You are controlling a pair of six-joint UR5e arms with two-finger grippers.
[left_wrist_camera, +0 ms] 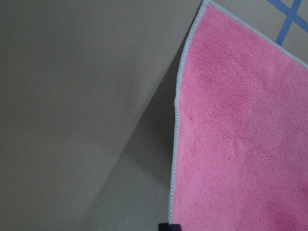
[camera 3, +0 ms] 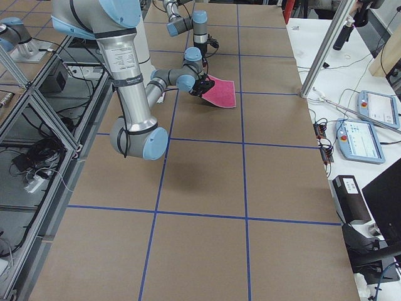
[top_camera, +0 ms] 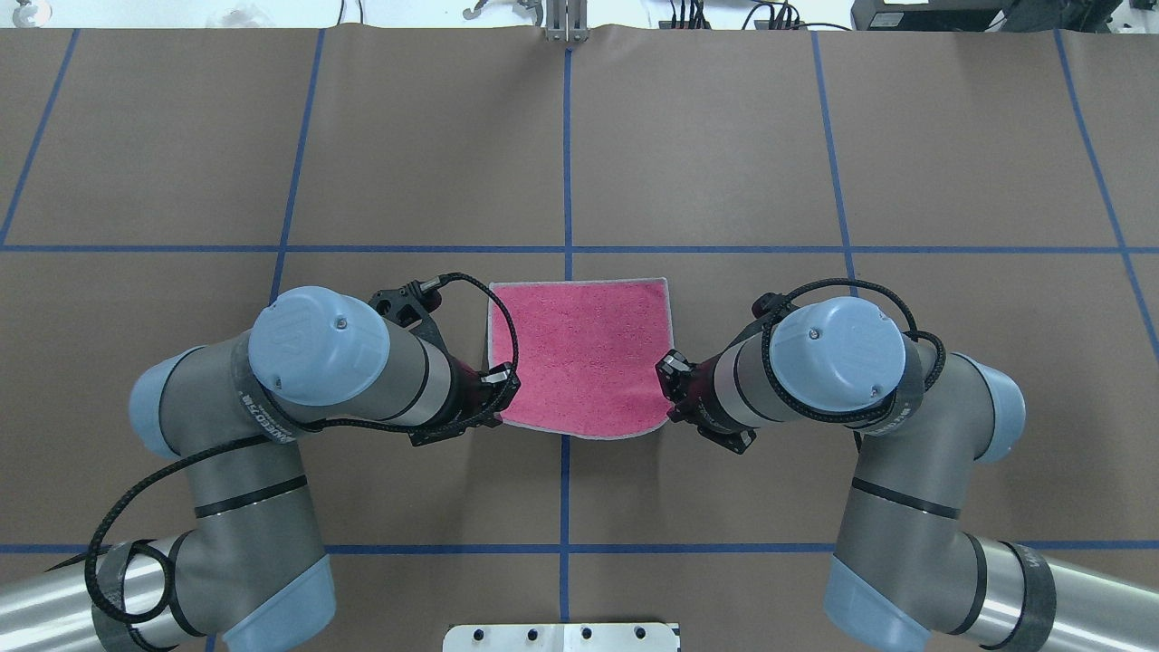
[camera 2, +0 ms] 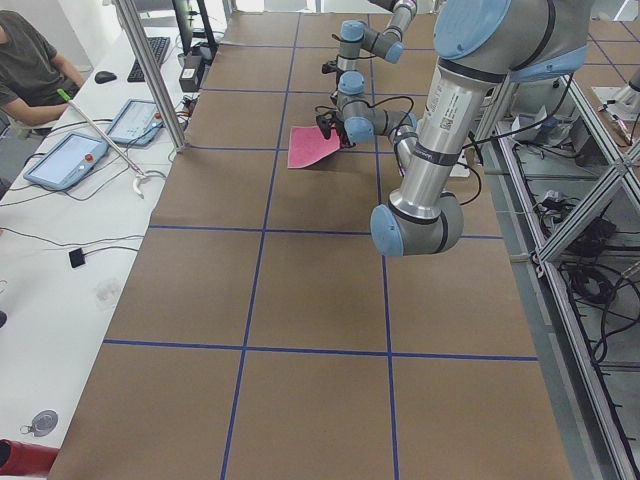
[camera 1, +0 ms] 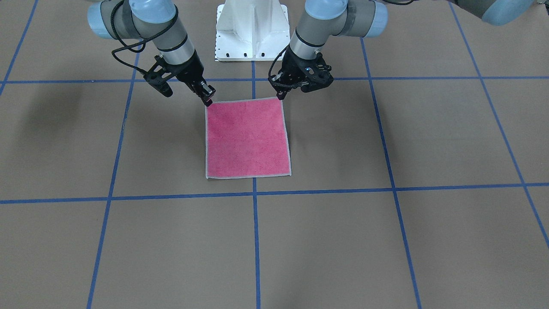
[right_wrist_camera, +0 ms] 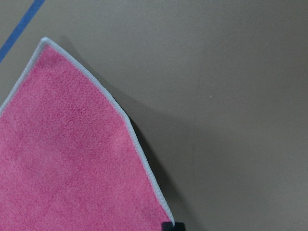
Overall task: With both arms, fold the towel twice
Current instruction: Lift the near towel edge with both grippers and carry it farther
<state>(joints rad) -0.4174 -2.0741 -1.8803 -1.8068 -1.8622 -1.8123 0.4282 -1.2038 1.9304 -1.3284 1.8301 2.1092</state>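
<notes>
— Where was the towel?

— The towel point(top_camera: 579, 358) sat pink face up across the blue centre line point(top_camera: 566, 136) of the bench point(top_camera: 815, 136), somewhat nearer the robot's edge than the far edge. Its far edge lay flat on the brown surface, just short of a crossing tape line and not touching it.

— And the edge towards the robot?

— Raised. The side views showed the cloth tilted, high on the robot's side. Both wrist cameras showed a shadow on the bench beneath the pale stitched edging.

— What held it?

— Both grippers. The left gripper point(camera 1: 281, 92) was clenched on the robot-side corner at the left. The right gripper point(camera 1: 208, 98) was clenched on the robot-side corner at the right. In each wrist view the edging ran down to a black fingertip point(left_wrist_camera: 164, 226) at the bottom of the frame.

— How did the arms stand?

— The left arm point(top_camera: 317, 362) and the right arm point(top_camera: 833, 362) came in from either side, wrists turned inward with the towel between them. The white pedestal point(camera 1: 252, 30) stood at the robot's edge, in line with the centre tape.

— Anything beyond the bench?

— A white desk point(camera 2: 60, 280) ran along the far edge. A seated person point(camera 2: 25, 60) was at it, and a grey tablet point(camera 2: 65, 160) lay on it.
</notes>
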